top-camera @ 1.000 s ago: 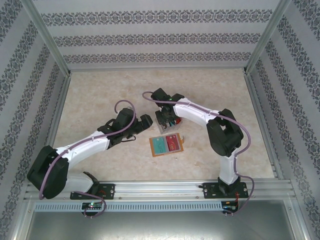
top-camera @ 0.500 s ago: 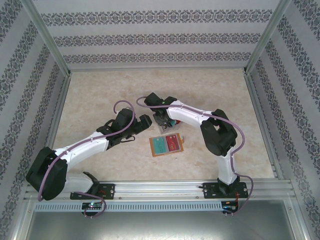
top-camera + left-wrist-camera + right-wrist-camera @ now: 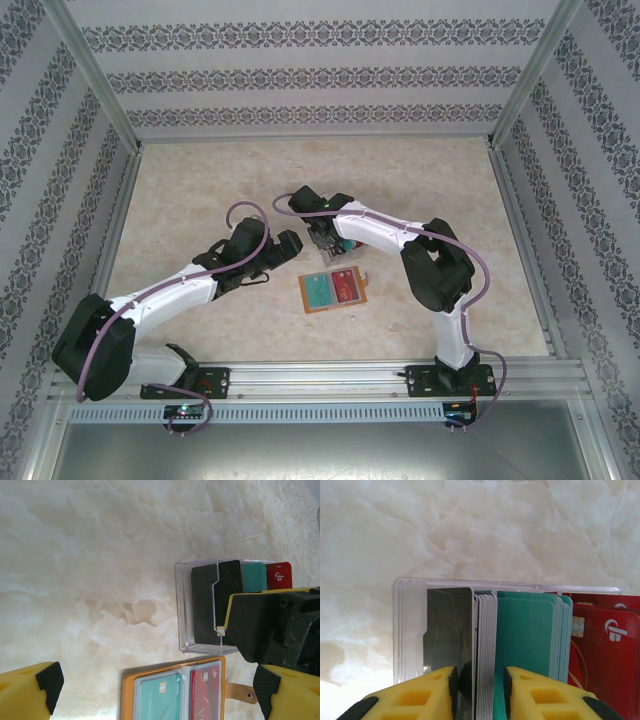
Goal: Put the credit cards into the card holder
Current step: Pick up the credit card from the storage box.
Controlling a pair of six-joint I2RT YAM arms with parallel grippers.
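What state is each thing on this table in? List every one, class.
card holder: open flat, a teal card and a red card in its pockets.
clear box: standing cards inside.
left gripper: open, empty.
right gripper: jaws astride the grey-white cards, grip unclear.

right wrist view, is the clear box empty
No, the clear box holds black, grey-white, teal and red credit cards standing side by side on edge.

One card holder, two cards in it, one clear box, two arms
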